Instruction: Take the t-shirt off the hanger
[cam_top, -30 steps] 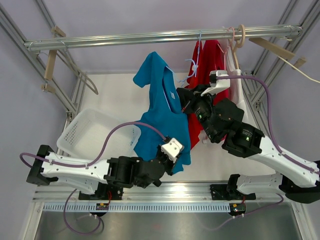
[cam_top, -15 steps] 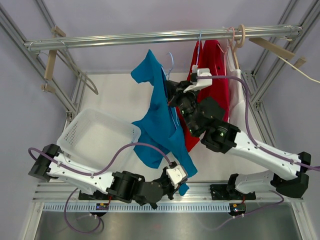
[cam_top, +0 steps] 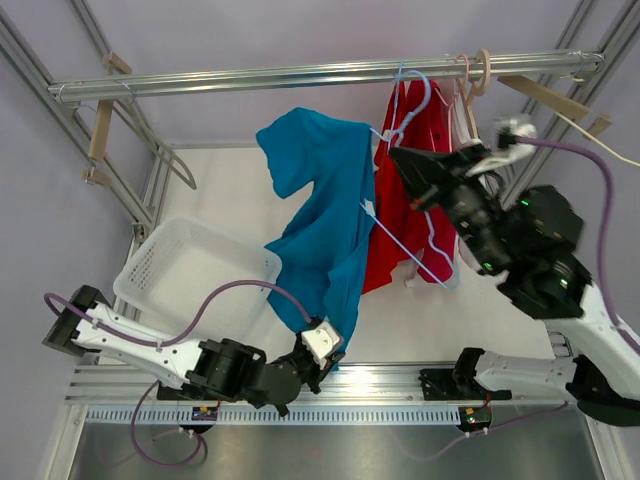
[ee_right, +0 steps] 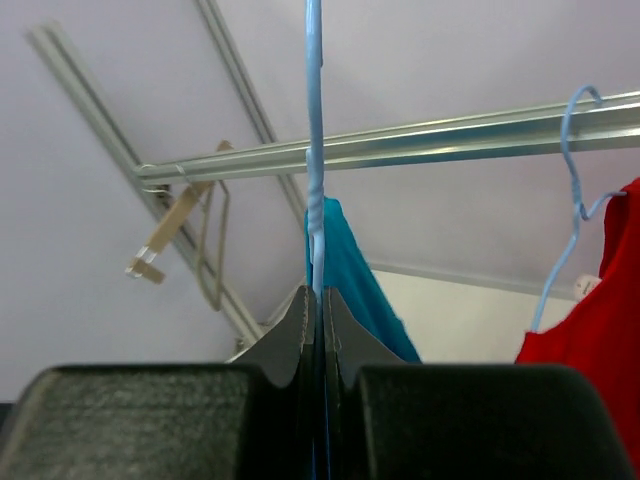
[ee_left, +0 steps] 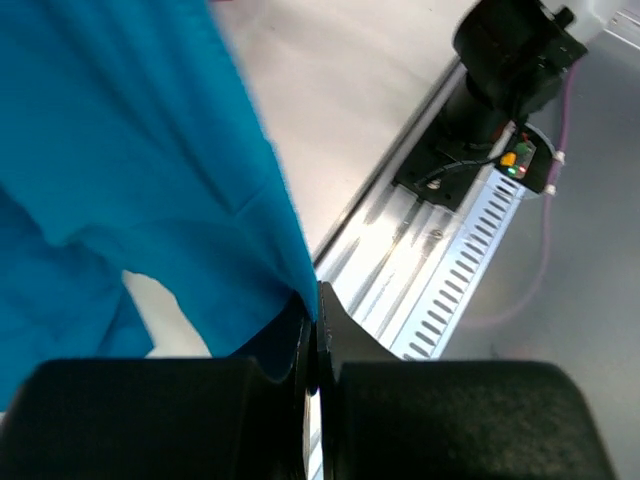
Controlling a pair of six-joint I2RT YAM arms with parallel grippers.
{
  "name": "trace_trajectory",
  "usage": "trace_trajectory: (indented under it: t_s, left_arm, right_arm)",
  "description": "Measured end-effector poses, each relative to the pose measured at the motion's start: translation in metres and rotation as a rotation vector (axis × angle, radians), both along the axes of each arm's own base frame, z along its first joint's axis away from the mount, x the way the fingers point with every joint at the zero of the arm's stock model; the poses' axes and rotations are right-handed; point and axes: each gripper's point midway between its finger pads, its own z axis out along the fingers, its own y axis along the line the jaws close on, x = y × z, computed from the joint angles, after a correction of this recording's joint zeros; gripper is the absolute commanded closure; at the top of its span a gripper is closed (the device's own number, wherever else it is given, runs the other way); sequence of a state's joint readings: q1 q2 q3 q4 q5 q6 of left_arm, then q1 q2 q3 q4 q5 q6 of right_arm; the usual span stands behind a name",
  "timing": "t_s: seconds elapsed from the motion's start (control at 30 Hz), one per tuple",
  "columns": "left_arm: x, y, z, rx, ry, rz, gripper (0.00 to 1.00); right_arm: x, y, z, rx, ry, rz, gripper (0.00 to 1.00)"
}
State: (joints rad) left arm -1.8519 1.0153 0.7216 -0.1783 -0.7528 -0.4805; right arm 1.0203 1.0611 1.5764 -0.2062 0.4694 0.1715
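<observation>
Top external view first: the bright blue cotton t-shirt (cam_top: 320, 200) hangs in the middle of the frame. It is pulled into a long drape, with its upper end high up just under the aluminium clothes rail (cam_top: 250, 78) and its lower hem down at the near edge. The long axis runs far to near, leaning a little to the left at the top, with the hem end pointing at the arm bases. The left gripper (cam_top: 325, 345) has its jaws pressed together on that hem, and the wrist view shows the cloth pinched right between the tips. The right gripper (cam_top: 398, 155), up on the right, is clamped on the thin light-blue wire hanger (ee_right: 315, 150), which runs straight up out of its fingers. The shirt's upper right corner seems to meet that wire, so I'd judge it not yet free (I can't tell whether the collar is caught). The first risk I see is the hem slipping out of such a thin pinch if the pull goes on, which would let the shirt swing back. If the neck is hooked on the hanger arm, the pull would stretch the fabric or twist the wire in the right fingers. The red garment (cam_top: 435, 115) hangs just beside the hanger, so a sideways tug could snag it or drag it along the rail. The white plastic laundry basket (cam_top: 240, 240) sits to the left of the hem, not under it, so a shirt let go here would probably miss it.
</observation>
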Motion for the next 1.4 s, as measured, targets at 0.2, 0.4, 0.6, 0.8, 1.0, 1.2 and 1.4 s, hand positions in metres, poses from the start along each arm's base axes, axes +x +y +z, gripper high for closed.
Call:
trace_trajectory:
  t_s: [0.2, 0.4, 0.6, 0.8, 1.0, 1.2, 1.4]
  left_arm:
    - [0.029, 0.01, 0.077, -0.051, -0.171, 0.107, 1.0]
    - [0.096, 0.042, 0.178, -0.208, -0.288, 0.354, 0.98]
    - [0.135, 0.061, 0.211, -0.318, -0.344, 0.411, 0.48]
    - [0.158, 0.019, 0.179, -0.187, -0.405, 0.367, 0.17]
    - [0.185, 0.012, 0.153, -0.098, -0.407, 0.389, 0.84]
    - [0.187, 0.018, 0.161, -0.104, -0.422, 0.396, 1.0]
    - [0.179, 0.045, 0.205, -0.151, -0.426, 0.4, 1.0]
  right_arm:
    - [-0.062, -0.064, 0.007, 0.147, -0.023, 0.127, 1.0]
    - [-0.089, -0.063, -0.01, 0.152, 0.016, 0.264, 1.0]
    - [-0.1, -0.052, -0.021, 0.131, 0.061, 0.348, 1.0]
    - [-0.112, -0.044, -0.022, 0.139, 0.071, 0.428, 1.0]
    - [-0.122, -0.04, -0.025, 0.144, 0.083, 0.485, 1.0]
    - [-0.131, -0.054, -0.022, 0.174, 0.066, 0.493, 1.0]
    - [-0.137, -0.083, -0.023, 0.213, 0.048, 0.435, 1.0]
